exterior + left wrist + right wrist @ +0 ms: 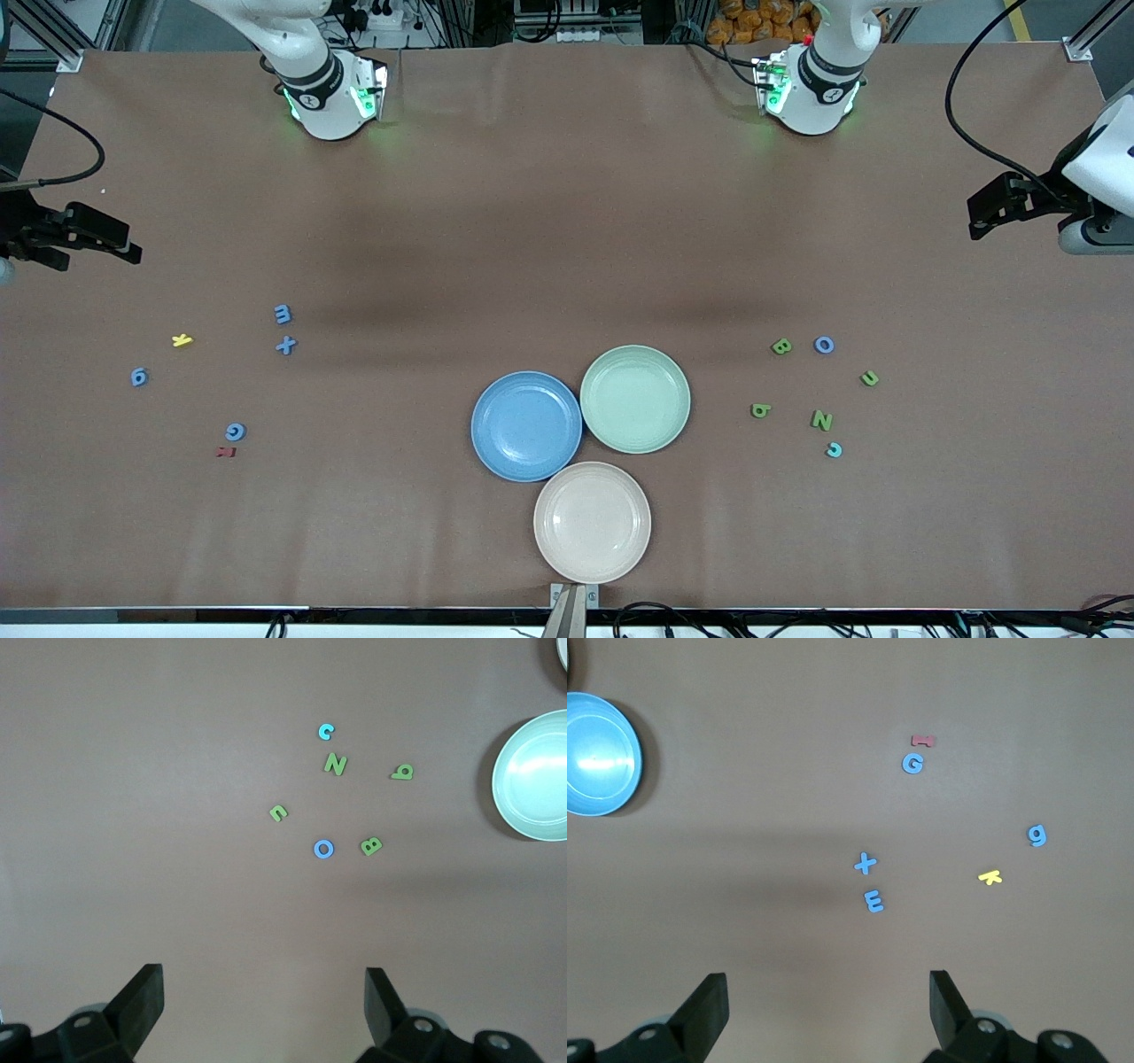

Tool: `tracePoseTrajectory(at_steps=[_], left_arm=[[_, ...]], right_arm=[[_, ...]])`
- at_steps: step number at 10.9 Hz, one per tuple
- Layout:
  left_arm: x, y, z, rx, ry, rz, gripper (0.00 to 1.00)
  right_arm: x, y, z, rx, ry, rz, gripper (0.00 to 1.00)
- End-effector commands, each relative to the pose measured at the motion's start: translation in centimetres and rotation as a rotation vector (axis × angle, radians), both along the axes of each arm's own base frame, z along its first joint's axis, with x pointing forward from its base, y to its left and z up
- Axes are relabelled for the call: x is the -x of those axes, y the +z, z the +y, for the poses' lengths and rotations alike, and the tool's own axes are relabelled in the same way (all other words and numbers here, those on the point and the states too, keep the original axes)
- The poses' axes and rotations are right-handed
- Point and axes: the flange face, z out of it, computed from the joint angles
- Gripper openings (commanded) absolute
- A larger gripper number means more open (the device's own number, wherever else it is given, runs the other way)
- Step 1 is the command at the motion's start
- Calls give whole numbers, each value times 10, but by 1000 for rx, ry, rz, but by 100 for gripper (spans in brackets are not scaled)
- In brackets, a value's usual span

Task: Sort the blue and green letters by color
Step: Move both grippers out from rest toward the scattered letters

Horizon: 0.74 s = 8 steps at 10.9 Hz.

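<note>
Letters are lying in two loose clusters on my table, one toward each arm's end, all flat and untouched. I am holding both arms back and high at the table's ends, waiting. My left gripper (974,217) is hanging over bare table at the left arm's end, jaws spread wide and holding nothing; my left wrist view shows its fingers (142,997) well apart. My right gripper (133,246) is hanging over bare table at the right arm's end, likewise spread and holding nothing, its fingers (946,997) well apart.

Toward the left arm's end I am seeing four green letters: B (781,346), n (869,378), b (760,410) and N (822,420). A blue O (824,345) is sitting just beside B, and a lighter blue c (834,450) is lying near N, nearer the front camera.

Toward the right arm's end I am seeing four blue ones: E (283,314), X (285,346) just beside it, g (139,377) and G (235,431). A yellow K (182,340) and a dark red piece (227,452) are lying among them, the red one just beside G.

Mid-table, three plates are sitting touching: blue plate (496,443), green plate (673,416) and beige plate (554,549). None is holding a letter.
</note>
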Motion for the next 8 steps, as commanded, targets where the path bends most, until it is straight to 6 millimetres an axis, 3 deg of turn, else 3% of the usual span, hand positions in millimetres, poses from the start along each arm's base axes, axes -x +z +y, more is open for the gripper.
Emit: tracePoseTrajectory(at_steps=[1,4,8], left_arm=[[1,4,1,20,-20,-7,100],[-1,0,0,20,-21,1,100],[-17,-26,-2,23,-25,30,100]], right_arm=[[8,11,11,35,-12,12,100],[8,11,11,34,-12,13,100],[8,9,11,27,-2,17,100]])
